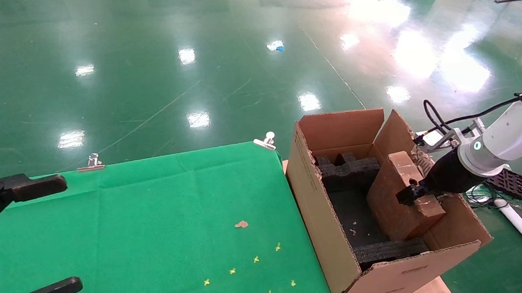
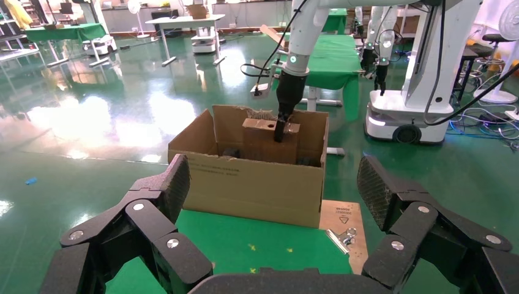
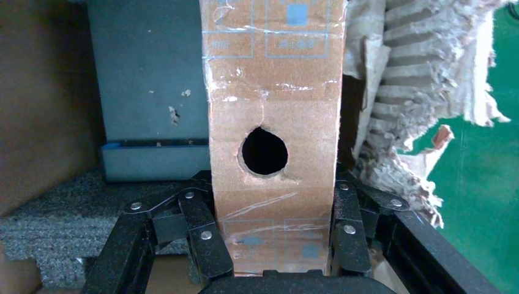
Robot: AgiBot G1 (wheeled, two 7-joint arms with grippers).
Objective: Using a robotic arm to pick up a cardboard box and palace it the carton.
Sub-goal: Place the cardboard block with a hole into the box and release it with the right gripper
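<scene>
The small brown cardboard box (image 1: 395,197) stands tilted on edge inside the large carton (image 1: 313,207), between the black foam inserts (image 1: 348,173). My right gripper (image 1: 412,194), on the white-tubed robotic arm (image 1: 513,135), is shut on the box's upper narrow face. In the right wrist view the taped face with the round hole (image 3: 264,150) sits between the fingers (image 3: 202,236) of the right gripper (image 3: 273,242). My left gripper (image 1: 42,235) is open and empty over the green table's left edge. The left wrist view shows the carton (image 2: 245,177) and the box (image 2: 260,138) in it.
The green cloth table (image 1: 156,227) bears small yellow marks (image 1: 255,259) and a cardboard scrap (image 1: 241,224). Metal clips (image 1: 265,141) hold the cloth at the far edge. The carton's right flap is torn (image 3: 416,92). A black slotted plastic tray lies on the floor at the right.
</scene>
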